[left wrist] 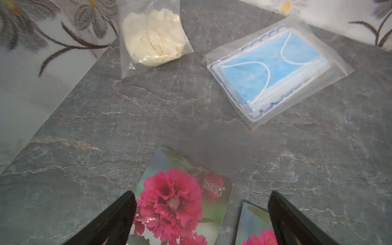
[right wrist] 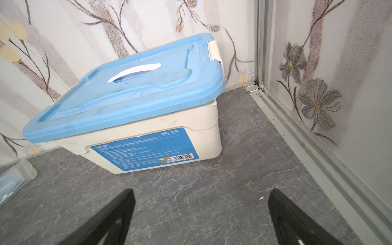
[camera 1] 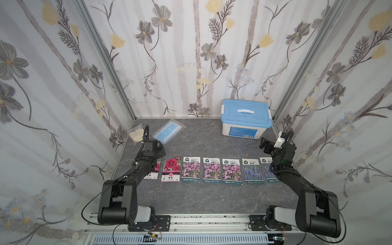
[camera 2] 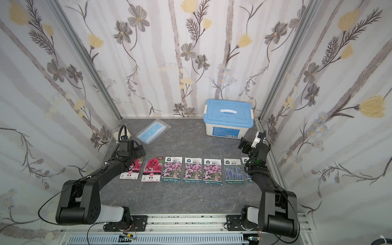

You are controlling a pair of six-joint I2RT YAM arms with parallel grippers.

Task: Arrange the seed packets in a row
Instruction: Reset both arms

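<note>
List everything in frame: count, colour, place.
red-pink seed packets: 2, face up, left end of the row across the table's middle
pink-purple seed packets: 3, face up, middle of the row
lavender-blue seed packets: 2, face up, right end of the row, the last partly hidden by the right arm
mask bag: 1, clear with a blue face mask, far left, behind the row
cream bag: 1, clear with cream-coloured contents, far left corner
storage box: 1, white with a blue lid, lid on, far right corner
table: 1, grey marble pattern
left claw: 1, black, open and empty, above the row's left end
right claw: 1, black, open and empty, facing the storage box
</note>
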